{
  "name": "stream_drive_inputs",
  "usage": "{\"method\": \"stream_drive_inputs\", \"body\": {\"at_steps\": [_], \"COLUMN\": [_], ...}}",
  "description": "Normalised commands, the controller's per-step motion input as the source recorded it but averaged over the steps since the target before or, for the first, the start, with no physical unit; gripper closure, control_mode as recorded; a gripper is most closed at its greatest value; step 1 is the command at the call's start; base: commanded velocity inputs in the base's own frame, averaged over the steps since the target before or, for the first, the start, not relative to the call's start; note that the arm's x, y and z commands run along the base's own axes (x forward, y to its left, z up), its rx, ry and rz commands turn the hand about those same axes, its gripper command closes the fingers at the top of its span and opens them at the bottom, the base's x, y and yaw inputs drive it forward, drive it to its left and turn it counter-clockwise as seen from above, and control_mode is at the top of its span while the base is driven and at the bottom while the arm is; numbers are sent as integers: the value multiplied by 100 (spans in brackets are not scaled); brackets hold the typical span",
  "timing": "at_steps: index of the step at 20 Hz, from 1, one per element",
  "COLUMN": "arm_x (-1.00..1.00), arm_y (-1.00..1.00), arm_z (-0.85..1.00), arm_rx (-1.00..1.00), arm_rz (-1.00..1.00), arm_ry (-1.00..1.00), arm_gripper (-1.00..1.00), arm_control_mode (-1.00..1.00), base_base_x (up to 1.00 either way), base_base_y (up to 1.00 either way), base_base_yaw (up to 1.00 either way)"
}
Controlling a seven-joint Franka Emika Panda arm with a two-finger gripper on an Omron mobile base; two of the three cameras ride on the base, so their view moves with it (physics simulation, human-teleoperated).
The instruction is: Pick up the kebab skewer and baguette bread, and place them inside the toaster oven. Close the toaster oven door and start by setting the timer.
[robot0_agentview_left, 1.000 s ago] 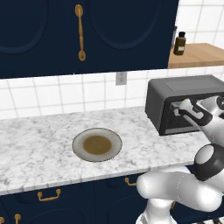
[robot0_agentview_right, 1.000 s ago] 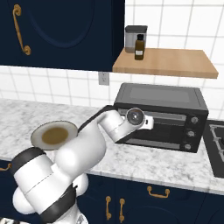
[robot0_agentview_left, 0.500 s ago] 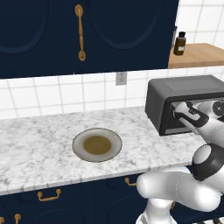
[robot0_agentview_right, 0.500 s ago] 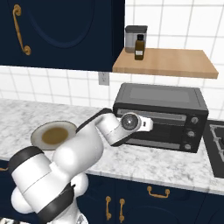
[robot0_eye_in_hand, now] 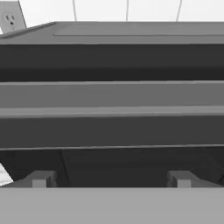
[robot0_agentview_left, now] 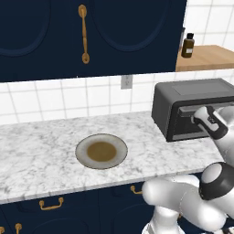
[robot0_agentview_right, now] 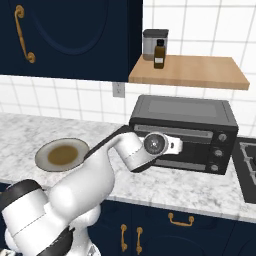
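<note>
End effector (robot0_eye_in_hand: 111,178) is right up at the oven (robot0_agentview_right: 183,131) front, fingers (robot0_eye_in_hand: 40,179) spread wide, nothing between them. The hand view looks straight along them at the door (robot0_eye_in_hand: 111,127): grey bar handle (robot0_eye_in_hand: 111,98) runs across just above the fingertips, dark glass below it, oven top edge above. Can't tell from that view whether the tips touch the door. A wall outlet (robot0_eye_in_hand: 11,17) sits at the far upper left corner there.

Right base view: oven stands on the bench (robot0_agentview_right: 190,187) at the right, door closed, three knobs (robot0_agentview_right: 218,152) stacked down its right side. The wrist covers the door's left-centre; the fingers themselves are hidden behind the hand here. The hob edge (robot0_agentview_right: 248,165) is just right of the oven. Above it a wooden shelf (robot0_agentview_right: 190,72) carries a dark bottle (robot0_agentview_right: 159,54) with a grey canister (robot0_agentview_right: 151,44) just behind it.

Left base view gives the oven's left side wall and the hand (robot0_agentview_left: 209,122) against the door from the near side, knobs out of sight. Only the bottle (robot0_agentview_left: 188,45) is clear on the shelf from here.

Plate (robot0_agentview_left: 101,151) sits on the marble bench well left of the oven, brown in the centre, nothing on it that I can make out as skewer or bread. Same plate (robot0_agentview_right: 62,154) at the left in the right base view, partly behind the arm. Oven interior is hidden behind the dark glass, so can't say what's inside.

Navy upper cabinets with brass handles (robot0_agentview_left: 83,33) above the bench; brass pulls on the lower drawers.
</note>
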Motion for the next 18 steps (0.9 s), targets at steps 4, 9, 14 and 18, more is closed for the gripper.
{"method": "stream_drive_inputs", "body": {"at_steps": [4,9,14,18], "arm_x": [-58,-56,-30,0], "arm_y": [-52,-64,-89,-84], "arm_z": [1,0,0,1], "arm_rx": [0,4,13,8], "arm_rz": [0,-4,-4,0], "arm_ry": [0,-7,-15,-15], "arm_gripper": [-100,-100,-100,-100], "arm_control_mode": [-100,-100,-100,-100], "base_base_x": [0,0,0,0], "base_base_y": [0,0,0,0], "base_base_yaw": [0,0,0,0]}}
